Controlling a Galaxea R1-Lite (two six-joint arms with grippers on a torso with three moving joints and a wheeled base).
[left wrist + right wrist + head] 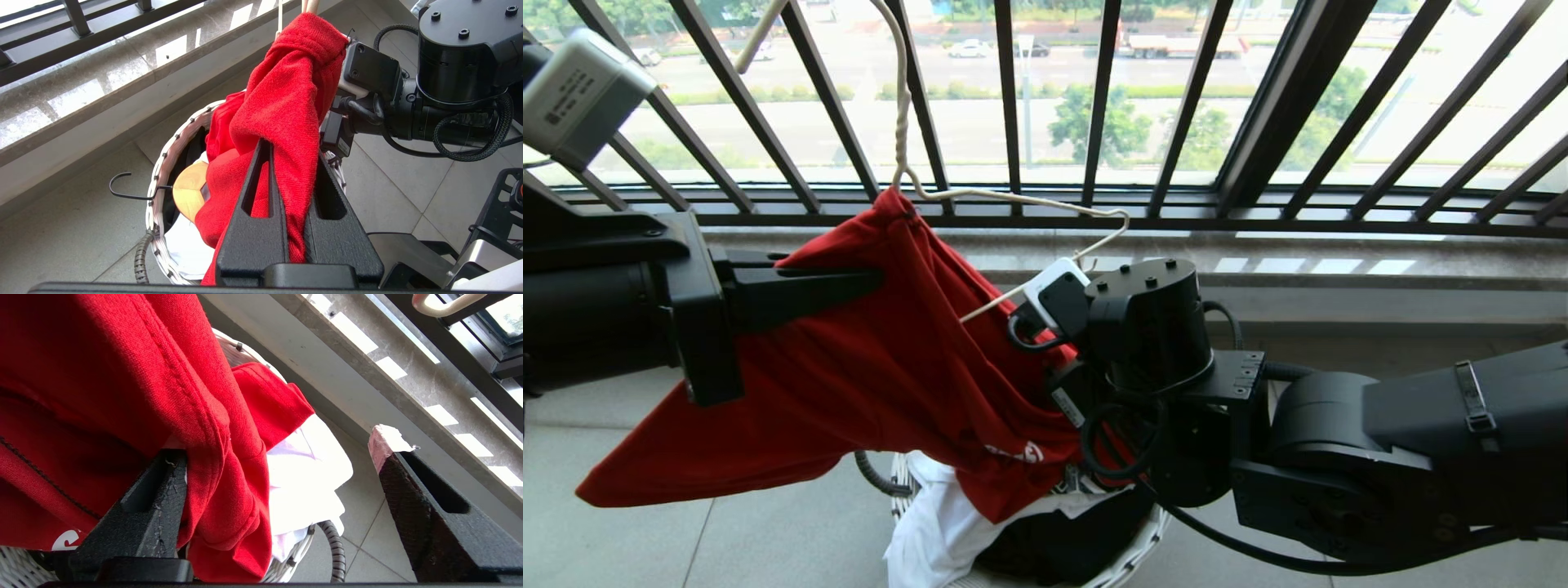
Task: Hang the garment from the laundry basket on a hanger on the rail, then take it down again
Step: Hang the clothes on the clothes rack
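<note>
Half done at best, judging by the garment (874, 367): found bunched and draped directly above the laundry basket (1137, 545), with its lower edge trailing down into the basket's mouth. Noted only one arm of the hanger (1013, 196) inside the red cloth, on the side above the basket's left; noted the other arm bare, jutting out above the basket's right. Traced the hook upward from high above the basket until lost past the upper edge of the head view. Cannot confirm the rail, nor any seating of the hook on it.

Found the left gripper (292, 149) above the basket, clamped tight on a gathered fold of the garment and holding that side out sideways. Found the right gripper (282, 449) just above the basket's rim with jaws wide apart: one finger pressed against a red fold, the other well clear of it, nothing pinched.

Recorded a white T-shirt (931, 523) and a black T-shirt (1062, 547) inside the basket, under the red hem. Recorded the black balustrade (1013, 98) beyond the basket.

Assessed as outstanding: spreading the shirt over the bare arm of the hanger, or sliding it off the covered one. Cannot tell from this evidence whether hanging or removal is in hand. Not yet returned to the basket.
</note>
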